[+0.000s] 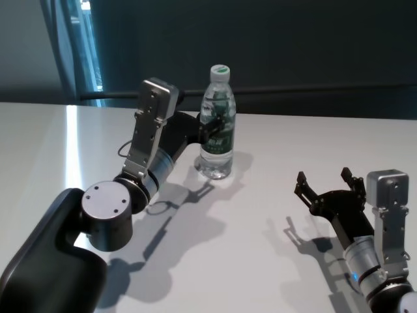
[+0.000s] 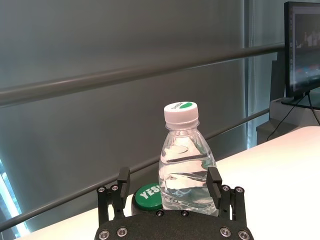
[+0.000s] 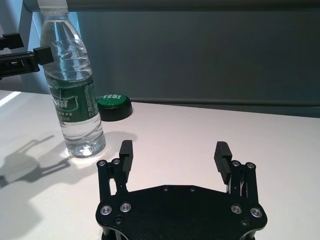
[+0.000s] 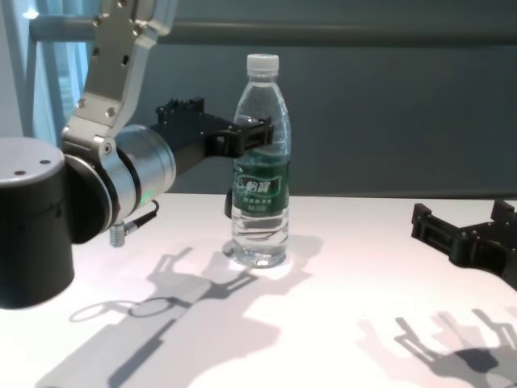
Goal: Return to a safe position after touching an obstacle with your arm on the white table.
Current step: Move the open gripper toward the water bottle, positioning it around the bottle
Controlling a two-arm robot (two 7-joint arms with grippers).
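Evidently the contact step is in hand: the left gripper (image 1: 212, 127) sits at the bottle (image 1: 217, 124), just above label height, fingers spread with the bottle between or just ahead of them. Whether a finger actually touches the plastic cannot be told; in the chest view the near fingertip overlaps the bottle just above the label. The bottle stands upright on the table (image 1: 273, 195), at about 12 o'clock from the robot and toward the far edge, cap on, part full of water.

Judgement: what remains is the retreat. The left arm needs to draw straight back toward 7 o'clock, fingers kept apart, clear of the bottle before any sideways swing. A sideways or upward sweep this close could tip the tall, narrow bottle.

The right gripper (image 1: 329, 189) rests low over the table at about 4 o'clock, well apart from the bottle, fingers open and holding nothing. It appears idle and does not lie in the left arm's way back.

A green button (image 3: 114, 106) marked YES sits on the table just behind the bottle, on its far side. It is off the retreat line. A dark rail and wall run beyond the far edge.
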